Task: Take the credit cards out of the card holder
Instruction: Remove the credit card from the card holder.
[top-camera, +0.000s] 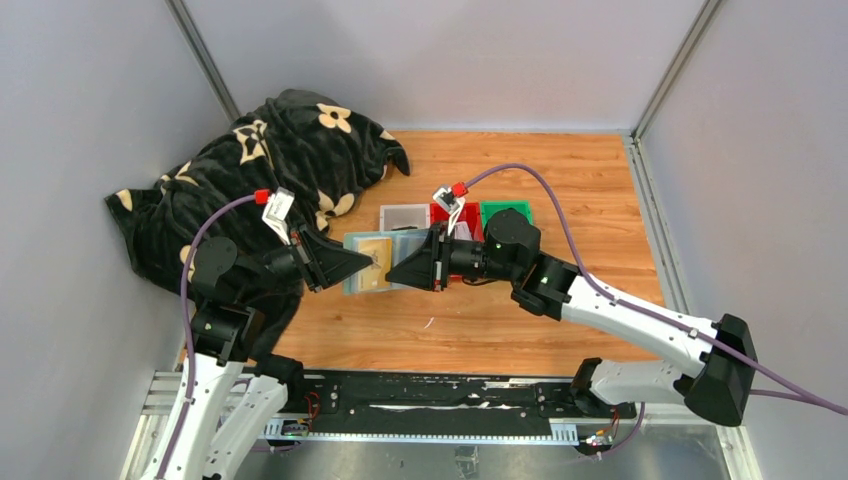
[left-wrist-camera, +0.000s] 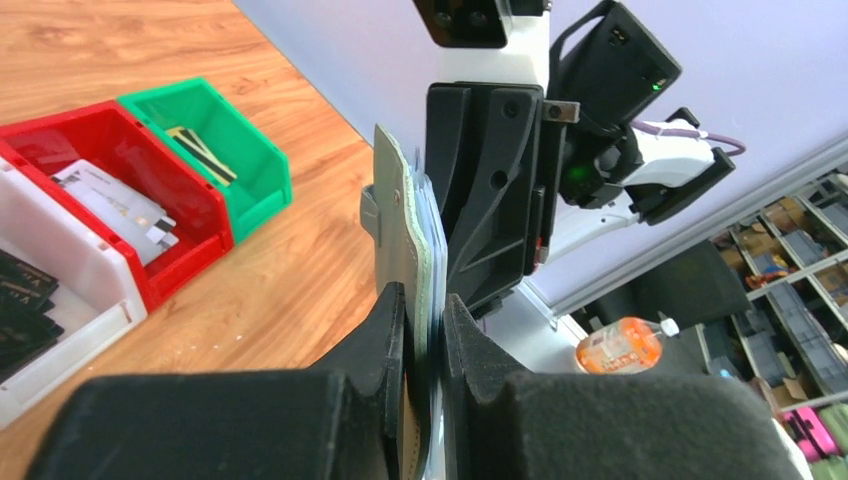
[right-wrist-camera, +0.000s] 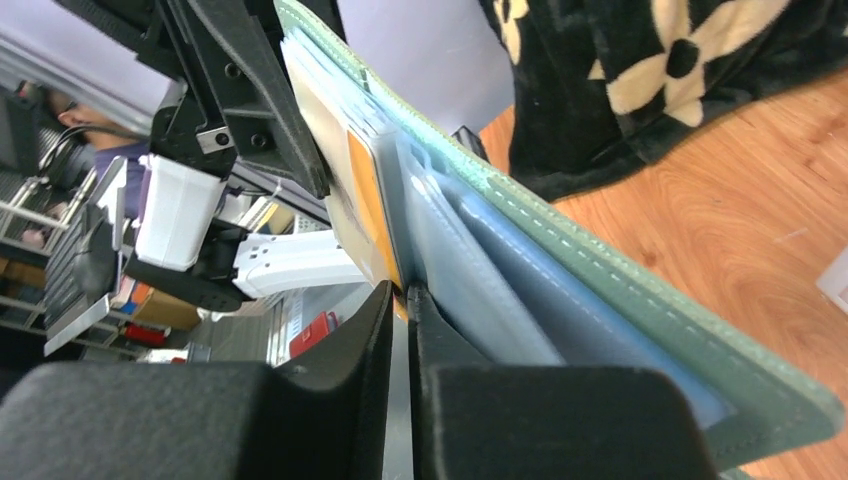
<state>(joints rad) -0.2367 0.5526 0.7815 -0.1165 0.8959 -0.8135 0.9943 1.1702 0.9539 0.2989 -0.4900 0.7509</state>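
Note:
The card holder (top-camera: 358, 278), sage green outside and pale teal inside, hangs opened above the table between both arms. My left gripper (top-camera: 366, 263) is shut on its left edge; in the left wrist view the holder (left-wrist-camera: 400, 220) stands edge-on between the jaws of that gripper (left-wrist-camera: 425, 300). A gold-yellow credit card (right-wrist-camera: 365, 200) sits in a slot of the holder (right-wrist-camera: 600, 270), its near corner pinched between the tips of my right gripper (right-wrist-camera: 400, 292). From above, the right gripper (top-camera: 392, 274) meets the holder's right side beside the gold card (top-camera: 375, 248).
Behind the holder stand a white tray (top-camera: 404, 217), a red tray (top-camera: 440, 211) and a green tray (top-camera: 506, 213), each with cards inside. A black flowered blanket (top-camera: 270, 170) is heaped at the back left. Grey walls close in the wooden table.

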